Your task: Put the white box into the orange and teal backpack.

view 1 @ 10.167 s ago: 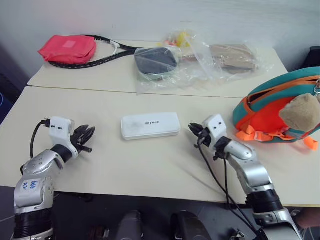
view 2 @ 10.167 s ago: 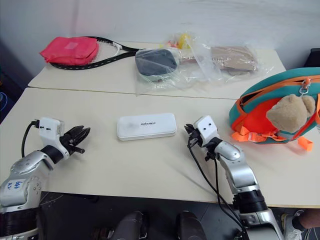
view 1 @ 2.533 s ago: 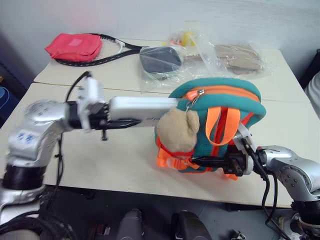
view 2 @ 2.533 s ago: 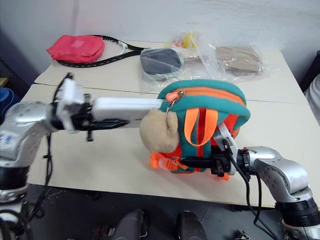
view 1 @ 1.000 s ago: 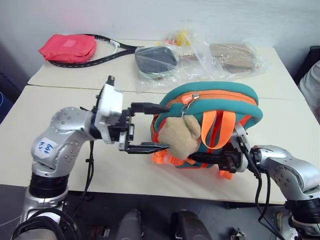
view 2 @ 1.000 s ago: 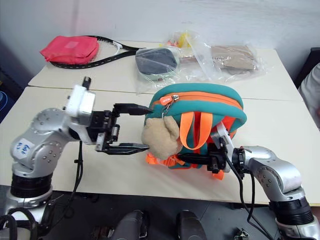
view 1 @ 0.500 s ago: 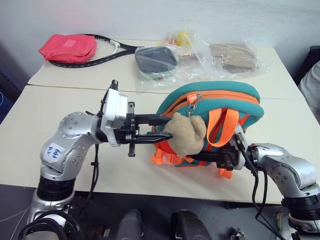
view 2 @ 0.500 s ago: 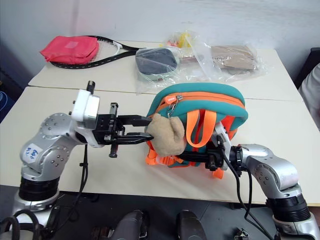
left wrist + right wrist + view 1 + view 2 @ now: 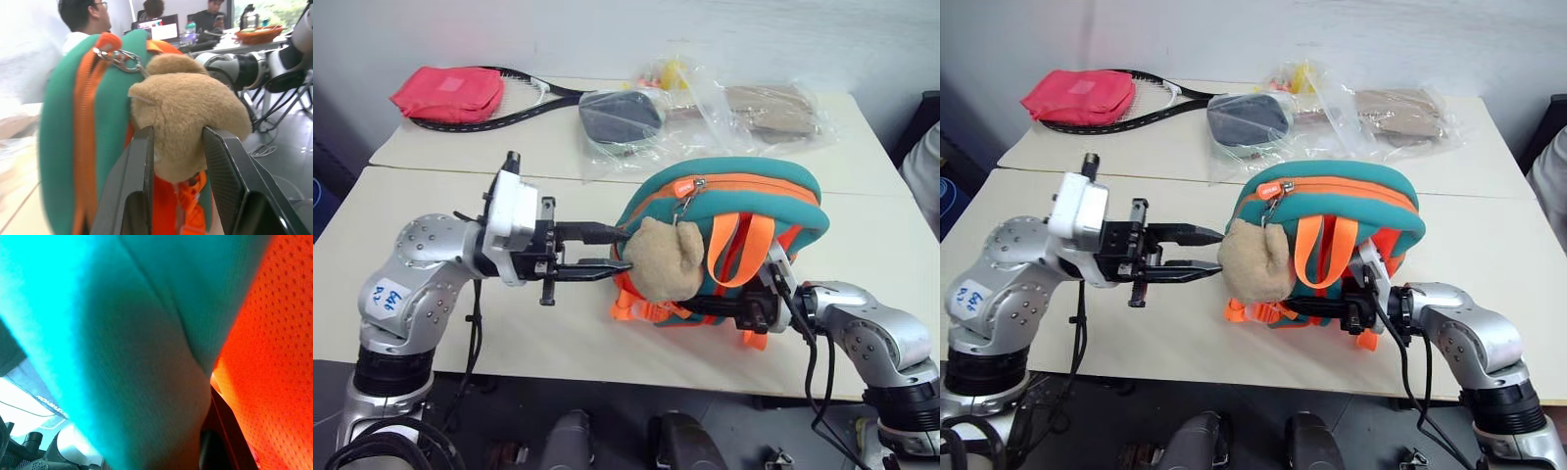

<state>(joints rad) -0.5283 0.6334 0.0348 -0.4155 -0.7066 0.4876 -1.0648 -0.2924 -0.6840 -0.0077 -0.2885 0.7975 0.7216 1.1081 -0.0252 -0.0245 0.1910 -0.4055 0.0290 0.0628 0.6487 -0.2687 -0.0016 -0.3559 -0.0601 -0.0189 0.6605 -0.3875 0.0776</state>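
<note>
The orange and teal backpack stands upright, lifted a little off the cream table, with its zipper along the top. A tan plush bear hangs from the zipper pull on its left side. My left gripper points level toward the backpack; in the left wrist view its fingers are part open at the near side of the bear. My right gripper is shut on the backpack's lower right edge, where orange and teal fabric lies right against it. The white box is out of view.
At the back of the table lie a flat red pouch, a racket and clear plastic bags with items inside. A seam splits the back tabletop from the front one. People sit at desks behind the backpack.
My left gripper's fingers went from wide apart to partly closed at the near side of the bear, and the hand drew slightly left. The right gripper kept its hold on the backpack.
</note>
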